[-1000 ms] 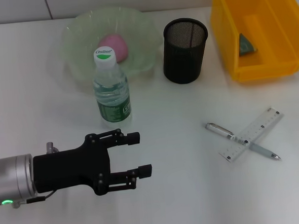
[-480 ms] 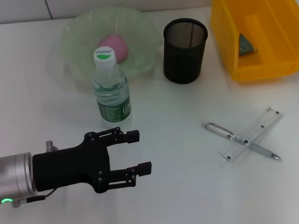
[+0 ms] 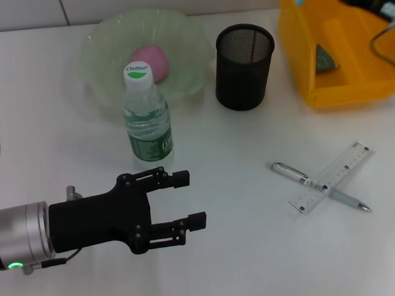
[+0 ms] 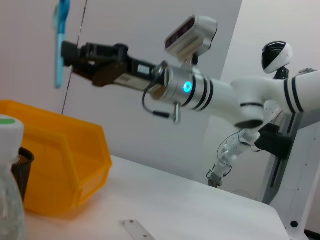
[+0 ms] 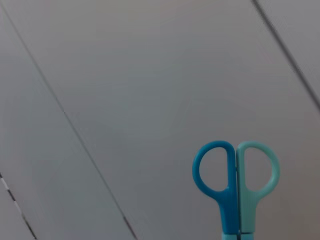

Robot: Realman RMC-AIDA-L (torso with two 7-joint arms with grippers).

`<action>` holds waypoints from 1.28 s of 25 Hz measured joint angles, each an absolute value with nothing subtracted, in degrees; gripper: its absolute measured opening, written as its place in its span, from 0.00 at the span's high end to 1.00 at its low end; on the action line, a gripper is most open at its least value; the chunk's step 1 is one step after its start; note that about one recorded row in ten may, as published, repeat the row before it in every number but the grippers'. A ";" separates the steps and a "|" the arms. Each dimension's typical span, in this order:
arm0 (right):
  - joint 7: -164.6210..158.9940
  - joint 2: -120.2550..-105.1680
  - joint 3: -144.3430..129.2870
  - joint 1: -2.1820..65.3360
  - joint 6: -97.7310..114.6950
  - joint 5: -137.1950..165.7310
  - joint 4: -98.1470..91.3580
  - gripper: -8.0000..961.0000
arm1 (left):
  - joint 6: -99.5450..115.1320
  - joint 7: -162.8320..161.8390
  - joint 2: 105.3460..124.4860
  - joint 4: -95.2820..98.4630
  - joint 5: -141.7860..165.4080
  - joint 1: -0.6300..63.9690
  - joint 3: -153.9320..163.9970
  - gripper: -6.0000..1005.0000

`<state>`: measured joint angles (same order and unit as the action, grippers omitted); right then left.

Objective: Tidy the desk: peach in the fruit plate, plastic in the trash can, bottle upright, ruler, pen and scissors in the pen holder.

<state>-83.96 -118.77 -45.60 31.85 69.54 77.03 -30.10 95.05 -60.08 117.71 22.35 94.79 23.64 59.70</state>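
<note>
My left gripper (image 3: 189, 199) hovers open and empty over the near-left table, in front of the upright bottle (image 3: 146, 114). The pink peach (image 3: 151, 62) lies in the green fruit plate (image 3: 192, 37). The black mesh pen holder (image 3: 244, 66) stands right of the plate. A dark piece of plastic (image 3: 325, 58) lies in the yellow trash can (image 3: 345, 88). The ruler (image 3: 333, 176) lies crossed over the pen (image 3: 289, 172) on the right. My right gripper (image 4: 70, 52) is raised above the trash can, shut on the blue scissors (image 4: 60, 45), whose handles (image 5: 235, 190) show at the bottom of the right wrist view.
A wall runs behind the table's far edge. In the left wrist view the bottle's cap (image 4: 10, 127), the trash can (image 4: 55, 170) and one end of the ruler (image 4: 137, 231) show below the right arm (image 4: 200, 92).
The right arm with the scissors has come into the head view at the top right. My left gripper has shifted slightly rightward and away from the near edge, still open.
</note>
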 joint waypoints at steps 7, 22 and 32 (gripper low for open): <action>-71.62 -119.36 -46.32 37.28 68.77 74.80 -17.74 0.75 | 94.98 -60.10 118.00 22.32 94.75 23.58 59.63 0.23; -66.69 -119.62 -46.49 37.67 65.55 74.98 -14.05 0.62 | 95.04 -60.03 118.04 22.32 94.74 23.14 59.59 0.23; -76.91 -118.31 -47.97 30.51 77.94 81.56 -27.41 0.42 | 96.41 -60.03 118.12 22.30 94.84 22.65 59.59 0.23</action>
<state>-76.91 -118.31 -47.97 30.51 77.94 81.56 -27.41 96.41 -60.03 118.12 22.30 94.84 22.65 59.59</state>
